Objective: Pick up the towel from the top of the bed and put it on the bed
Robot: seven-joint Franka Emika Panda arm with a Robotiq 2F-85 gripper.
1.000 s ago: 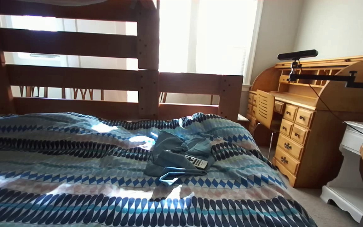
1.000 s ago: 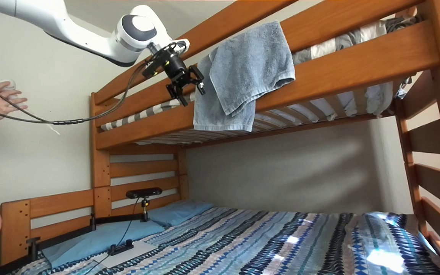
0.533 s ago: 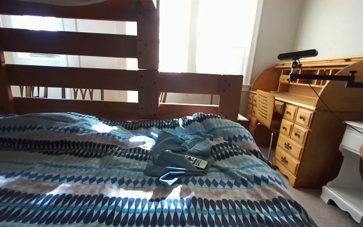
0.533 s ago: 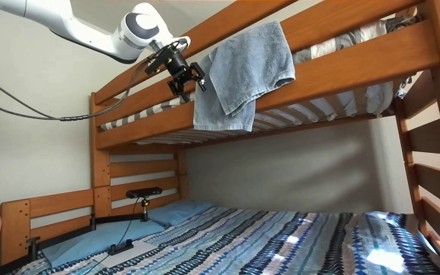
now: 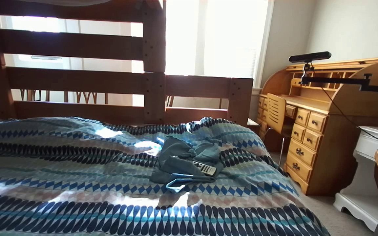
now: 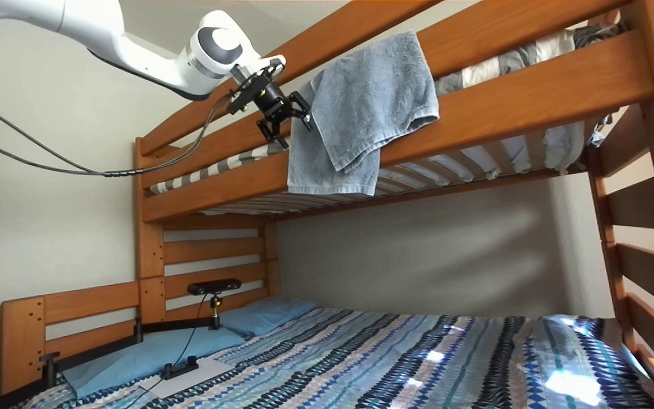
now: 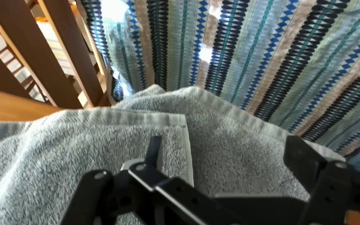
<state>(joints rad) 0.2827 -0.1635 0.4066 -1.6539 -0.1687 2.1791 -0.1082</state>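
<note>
The towel (image 6: 375,96) is rough cloth, the bed rail (image 6: 531,99) behind it smooth wood, the bedspread (image 6: 395,360) below smoother cloth.

Glaring through the window (image 5: 225,39) in an exterior view, bleaching it white and leaving the bunk-bed slats (image 5: 74,45) darkly backlit. Scattering overexposed patches over the striped bedspread (image 5: 77,170) in all three views. Casting soft, slanting shadows on the wall (image 6: 361,261) beneath the upper bunk rail (image 6: 531,96). Blurring the black gripper (image 7: 223,142) in the wrist view, while resolving the nap of the terry towel (image 7: 73,156).
</note>
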